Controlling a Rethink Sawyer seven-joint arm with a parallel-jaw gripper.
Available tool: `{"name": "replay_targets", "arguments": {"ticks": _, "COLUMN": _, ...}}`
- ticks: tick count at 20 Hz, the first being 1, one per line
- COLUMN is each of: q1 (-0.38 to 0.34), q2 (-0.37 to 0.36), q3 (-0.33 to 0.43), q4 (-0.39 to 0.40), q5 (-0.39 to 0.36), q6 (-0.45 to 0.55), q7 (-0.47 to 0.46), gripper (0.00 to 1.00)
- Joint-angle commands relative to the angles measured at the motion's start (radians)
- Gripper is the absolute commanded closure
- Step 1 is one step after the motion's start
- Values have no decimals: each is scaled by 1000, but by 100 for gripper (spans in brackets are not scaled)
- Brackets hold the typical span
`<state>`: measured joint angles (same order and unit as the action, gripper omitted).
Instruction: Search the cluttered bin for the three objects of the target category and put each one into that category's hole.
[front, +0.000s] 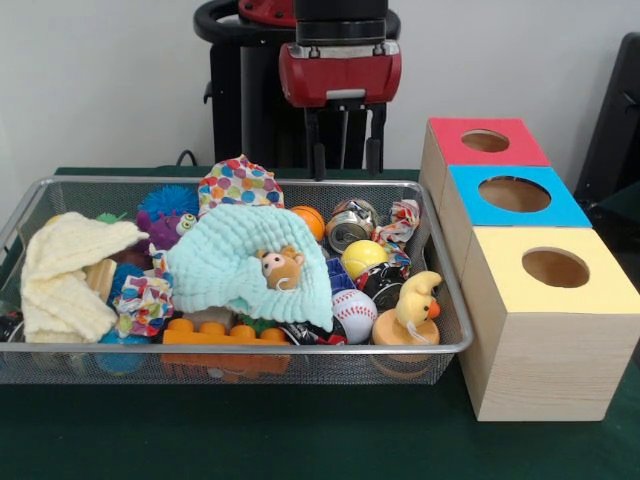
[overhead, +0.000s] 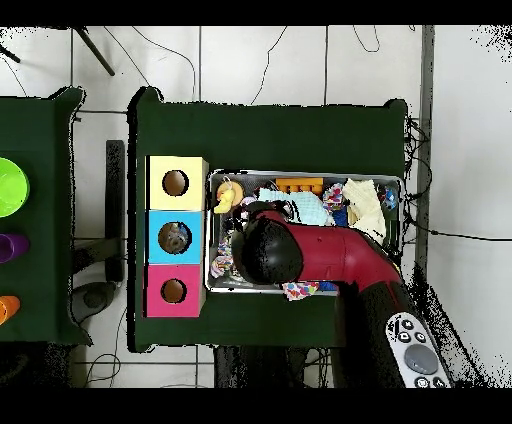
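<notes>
My gripper (front: 347, 165) hangs open and empty above the far rim of the wire bin (front: 250, 349), just behind a dented can (front: 350, 225). In the bin lie an orange ball (front: 311, 220), a yellow ball (front: 363, 256) and a baseball (front: 353, 314). A yellow duck (front: 417, 302) on a wooden disc stands at the bin's right front. At the centre, a mint cloth (front: 230, 265) with a small bear (front: 280, 267) covers other things. In the overhead view my arm (overhead: 320, 255) hides the gripper and much of the bin (overhead: 300, 174).
Three wooden boxes with round holes stand right of the bin: red-topped (front: 487, 141), blue-topped (front: 514, 194), yellow-topped (front: 553, 268). The bin also holds a yellow cloth (front: 65, 270), a dotted cloth (front: 240, 186), a purple fuzzy toy (front: 165, 215) and an orange brick (front: 222, 332).
</notes>
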<state>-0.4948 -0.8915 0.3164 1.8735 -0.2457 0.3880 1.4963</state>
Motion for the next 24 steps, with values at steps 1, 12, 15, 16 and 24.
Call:
{"name": "replay_targets", "arguments": {"ticks": 1, "q1": -45, "q2": 14, "q3": 105, "q4": 45, "q5": -91, "q6": 133, "q7": -135, "gripper": 0}}
{"name": "replay_targets", "arguments": {"ticks": 12, "q1": -108, "q2": 24, "q3": 161, "q4": 29, "q5": -129, "q6": 167, "q7": -178, "gripper": 0}}
{"name": "replay_targets", "arguments": {"ticks": 15, "q1": -125, "q2": 29, "q3": 178, "q4": 20, "q5": -140, "q6": 180, "q7": -192, "gripper": 0}}
{"name": "replay_targets", "arguments": {"ticks": 16, "q1": -134, "q2": 30, "q3": 185, "q4": 19, "q5": -145, "q6": 184, "q7": -197, "gripper": 0}}
{"name": "replay_targets", "arguments": {"ticks": 24, "q1": -183, "q2": 46, "q3": 233, "q4": -1, "q5": -179, "q6": 217, "q7": -221, "gripper": 0}}
